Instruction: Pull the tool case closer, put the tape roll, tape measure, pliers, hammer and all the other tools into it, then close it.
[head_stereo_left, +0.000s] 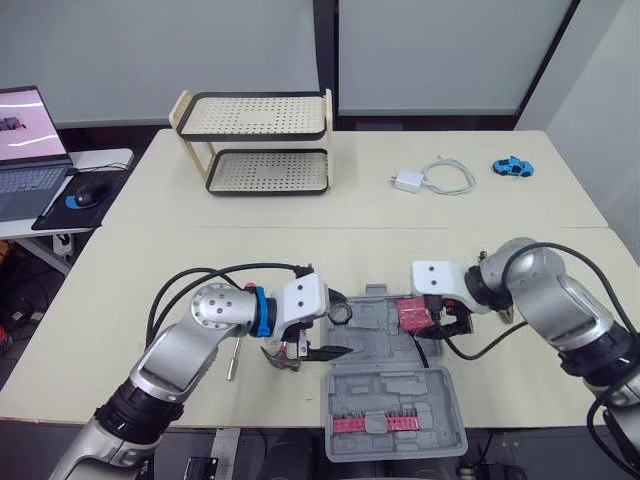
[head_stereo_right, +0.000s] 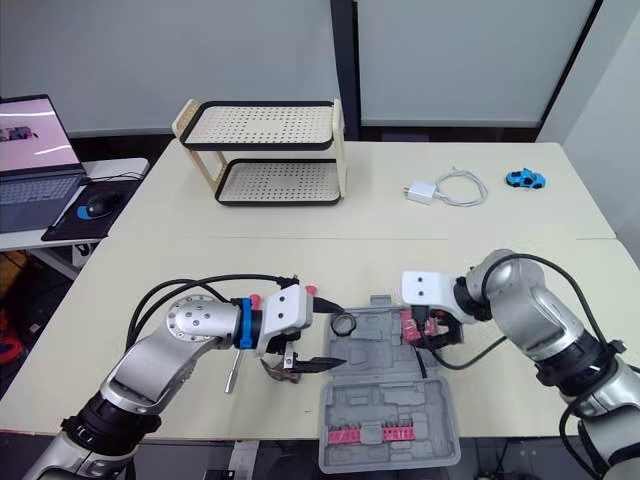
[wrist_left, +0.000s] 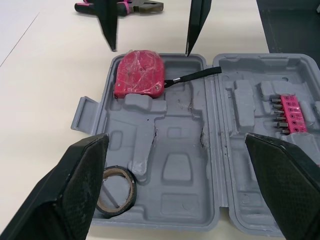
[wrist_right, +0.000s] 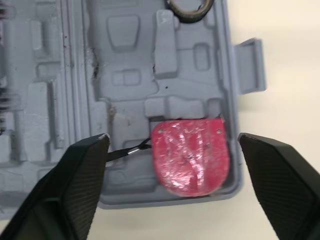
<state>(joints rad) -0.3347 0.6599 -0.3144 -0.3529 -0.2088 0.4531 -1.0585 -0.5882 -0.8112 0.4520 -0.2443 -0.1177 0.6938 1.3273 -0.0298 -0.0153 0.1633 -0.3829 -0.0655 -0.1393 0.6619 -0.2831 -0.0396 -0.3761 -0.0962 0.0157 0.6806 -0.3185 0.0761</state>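
Note:
The grey tool case (head_stereo_left: 375, 345) lies open at the table's front edge, its lid (head_stereo_left: 395, 395) with a row of pink bits toward me. A tape roll (head_stereo_left: 341, 315) rests in the tray's left end and a red tape measure (wrist_right: 191, 155) in its right end. My left gripper (wrist_left: 175, 190) hovers open over the left end, the tape roll (wrist_left: 116, 191) beside one finger. My right gripper (wrist_right: 172, 190) hangs open just above the tape measure, touching nothing. A dark hammer head (head_stereo_left: 281, 361) lies left of the case below my left gripper. Pink-handled pliers (wrist_left: 120, 6) lie on the table beyond the case's right end.
A thin metal tool shaft (head_stereo_left: 233, 358) lies left of the hammer head. A two-tier perforated rack (head_stereo_left: 260, 140) stands at the back left. A white charger with cable (head_stereo_left: 430, 178) and a blue toy car (head_stereo_left: 511, 167) sit back right. A laptop (head_stereo_left: 30, 150) is on a side desk.

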